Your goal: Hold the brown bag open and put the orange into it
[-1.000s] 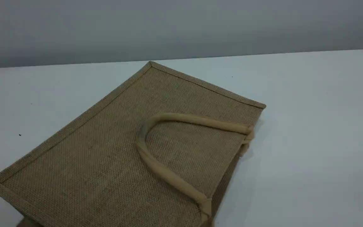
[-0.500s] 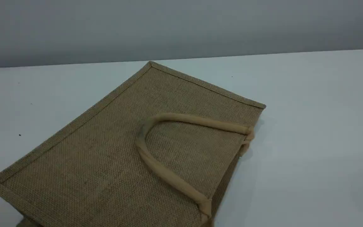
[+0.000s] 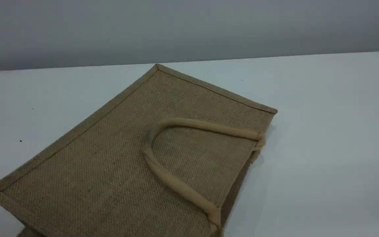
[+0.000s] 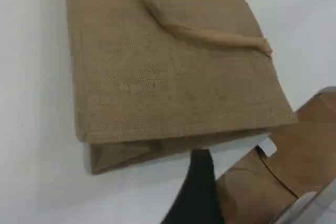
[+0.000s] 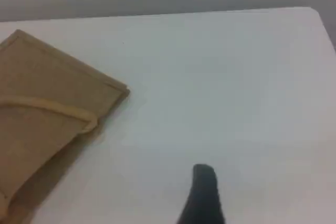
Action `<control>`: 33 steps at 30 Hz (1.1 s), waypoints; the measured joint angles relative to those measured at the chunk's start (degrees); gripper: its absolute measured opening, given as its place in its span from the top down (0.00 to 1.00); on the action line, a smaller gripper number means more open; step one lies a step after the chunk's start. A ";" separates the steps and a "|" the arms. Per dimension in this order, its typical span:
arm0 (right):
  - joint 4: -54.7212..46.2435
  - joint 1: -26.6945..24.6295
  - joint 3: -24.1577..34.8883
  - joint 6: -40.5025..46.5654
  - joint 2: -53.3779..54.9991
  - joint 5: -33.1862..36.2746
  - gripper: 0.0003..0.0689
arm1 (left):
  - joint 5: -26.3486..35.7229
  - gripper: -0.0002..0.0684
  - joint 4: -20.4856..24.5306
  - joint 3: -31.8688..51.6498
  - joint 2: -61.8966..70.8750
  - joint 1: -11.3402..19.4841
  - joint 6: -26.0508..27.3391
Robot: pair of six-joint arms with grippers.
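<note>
My left claw hangs shut and empty, its fingertip just short of the brown bag, which lies flat on the white table at twelve o'clock, long axis running away from me. My right claw, equally shut and empty, has the bag well off at ten o'clock. So the left is nearer. The orange shows in no view.

Slanted scene view across the table; left wrist view close overhead, right wrist view slanted too, all sharing the brown bag.
</note>
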 joint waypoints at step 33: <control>0.00 0.04 0.00 0.05 0.00 0.00 0.26 | 0.01 0.16 0.00 0.00 -8.95 38.21 0.00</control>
